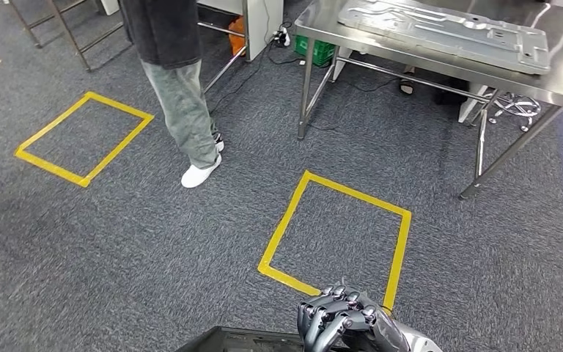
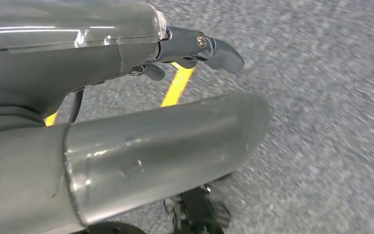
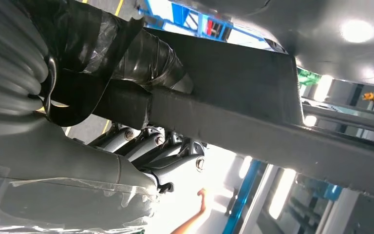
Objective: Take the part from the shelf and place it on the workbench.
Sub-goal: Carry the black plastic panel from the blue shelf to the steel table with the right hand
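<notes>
My right hand point(image 1: 348, 319) is low at the front of the head view, fingers curled over the edge of a dark part point(image 1: 242, 340) that pokes in from the bottom edge, so I'm carrying it. In the right wrist view the same hand point(image 3: 151, 156) is wrapped under a dark flat panel point(image 3: 233, 97), fingers hooked round its rim from below, probably so the weight sits on them and the sheet can't slide off while I walk. My left hand point(image 2: 195, 48) hangs over the carpet point(image 2: 321, 97) with a fingertip sticking out and nothing visibly in it; whether it's loose or curled I cannot tell, and it may be off the part altogether.

The bench point(image 1: 440, 51) stands ahead and to the right, steel top, with a light flat plate point(image 1: 447, 29) already lying on it. A yellow taped square point(image 1: 337, 235) on the floor sits just short of the bench, likely my standing mark. Another taped square point(image 1: 81, 139) is off to the left. A person point(image 1: 183, 88) stands between that one and the bench, clear of my path.

Judgement: pick is done, I'm in transit, and placing needs me to step to the near square and lift the part up to bench height
</notes>
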